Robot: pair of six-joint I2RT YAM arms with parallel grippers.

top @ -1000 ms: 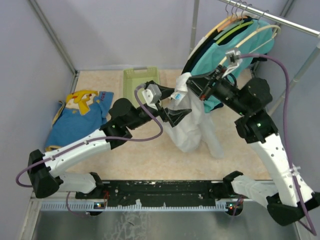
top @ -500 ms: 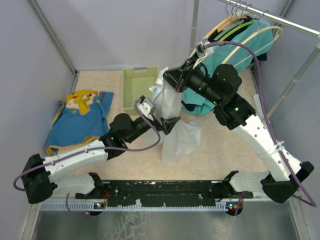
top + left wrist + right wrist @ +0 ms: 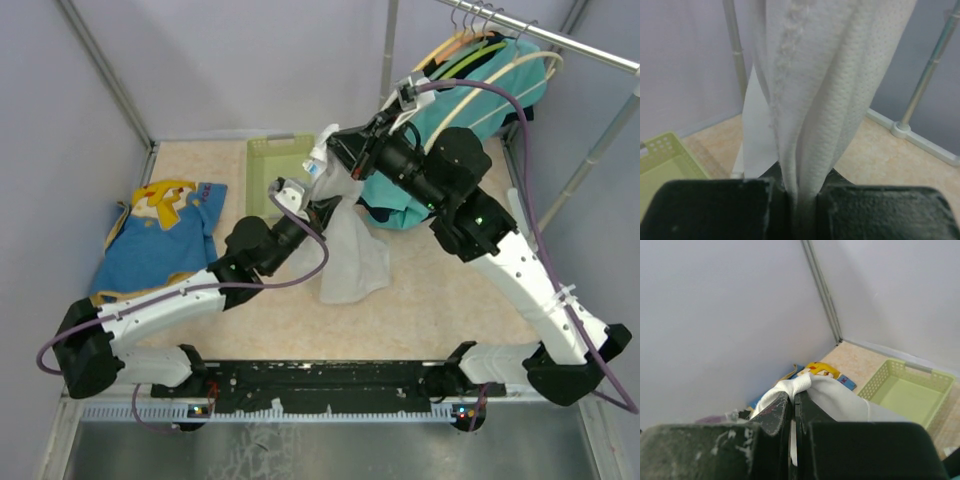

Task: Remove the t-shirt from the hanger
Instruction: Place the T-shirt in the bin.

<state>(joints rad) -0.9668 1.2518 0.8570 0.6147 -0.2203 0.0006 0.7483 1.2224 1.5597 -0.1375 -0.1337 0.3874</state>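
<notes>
Green basket (image 3: 275,155) back ctr; blue garment (image 3: 150,250) far left.

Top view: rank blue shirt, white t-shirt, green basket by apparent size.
1. blue shirt
2-3. white t-shirt and green basket look alike; the t-shirt is held up nearer the camera, so unranked.

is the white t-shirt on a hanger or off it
Off. The white t-shirt hangs bunched between the left gripper and right gripper, both shut on it, away from the rail.
</notes>
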